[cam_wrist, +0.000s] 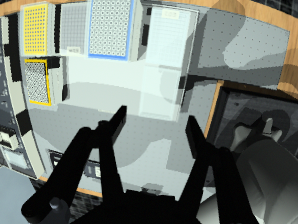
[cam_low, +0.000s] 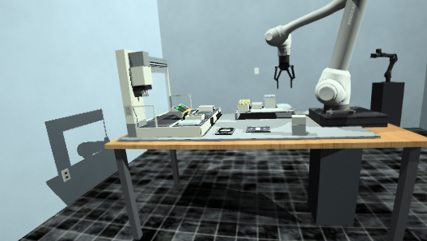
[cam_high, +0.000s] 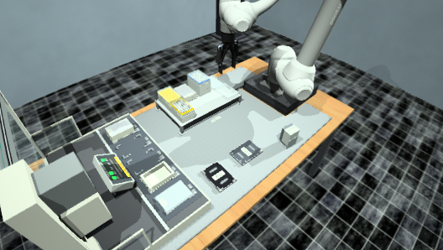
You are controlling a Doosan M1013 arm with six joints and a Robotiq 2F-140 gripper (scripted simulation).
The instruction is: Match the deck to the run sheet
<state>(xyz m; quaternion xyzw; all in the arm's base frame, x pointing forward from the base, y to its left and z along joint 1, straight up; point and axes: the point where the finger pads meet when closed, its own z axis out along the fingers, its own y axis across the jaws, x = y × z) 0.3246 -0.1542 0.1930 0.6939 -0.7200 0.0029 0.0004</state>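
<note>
My gripper [cam_high: 226, 56] hangs open and empty high above the far end of the shelf unit [cam_high: 201, 102]; it also shows in the side view [cam_low: 284, 78] and the wrist view [cam_wrist: 156, 132]. The shelf holds a blue-topped tip rack [cam_high: 198, 81] [cam_wrist: 113, 26], a yellow-topped rack [cam_high: 169, 95] [cam_wrist: 36, 26], a yellow-edged rack [cam_high: 184, 107] [cam_wrist: 37, 82], a grey well plate and clear covers [cam_high: 222, 87] [cam_wrist: 166, 63]. The liquid handler's deck [cam_high: 149, 168] carries a pale block [cam_high: 119, 129], a box with green spots and a yellow side [cam_high: 113, 172], an open reservoir [cam_high: 157, 175] and a lidded plate [cam_high: 174, 197].
Two black nests [cam_high: 218, 176] [cam_high: 246, 153] lie on the grey mat. A small grey key box [cam_high: 289, 135] stands near the table's front edge. The arm's base [cam_high: 278, 94] is at the table's far right. The handler's gantry head [cam_low: 139, 74] stands over the deck's left end.
</note>
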